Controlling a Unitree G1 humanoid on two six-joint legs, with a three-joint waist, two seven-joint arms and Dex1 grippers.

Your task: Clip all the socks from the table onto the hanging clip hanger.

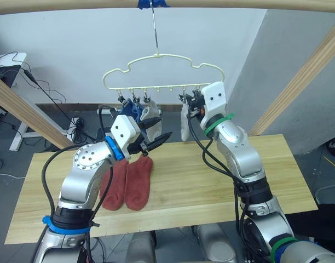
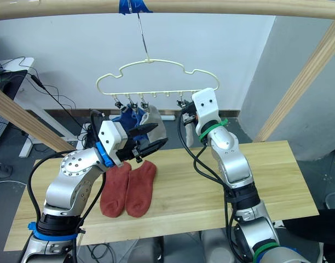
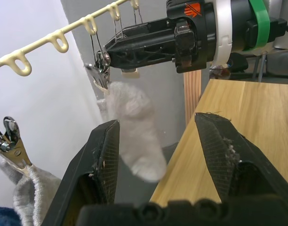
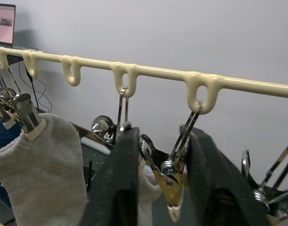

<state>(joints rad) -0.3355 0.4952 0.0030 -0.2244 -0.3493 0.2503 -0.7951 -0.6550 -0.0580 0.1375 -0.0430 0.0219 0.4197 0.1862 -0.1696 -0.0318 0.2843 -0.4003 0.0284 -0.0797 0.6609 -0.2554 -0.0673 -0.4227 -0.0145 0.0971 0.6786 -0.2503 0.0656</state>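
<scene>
The long tabletop of pale-yellow wood planks (image 1: 222, 181) carries two rust-red ankle socks of soft fabric (image 1: 128, 183), lying flat side by side and touching along their length, toes toward the robot, near the tabletop's left half. Above its far edge a thick wooden pole (image 1: 211, 4) spans the frame, and from it, under a strip of blue tape (image 1: 152, 4), hangs the thin pale-yellow wire clip hanger with a cloud-like outline (image 1: 163, 74) on its long metal hook; a row of small loops along its lower bar holds shiny metal clips (image 4: 171, 175). Four socks already hang there: two blue socks (image 1: 131, 112) bunched at the left clips, a light grey sock (image 1: 152, 113) just beside them, and a second light grey sock (image 3: 134, 136) dangling from a clip further right, its fluffy toe hanging above the level of the tabletop's far edge. The right pincer (image 4: 160, 188) is raised to the hanger's bar, its two black fingers parted and standing on either side of a metal clip, with the second grey sock's clip just beside it. The left pincer (image 1: 155, 137) hovers lower, over the red socks and in front of the blue ones, its black fingers spread apart and holding nothing.
</scene>
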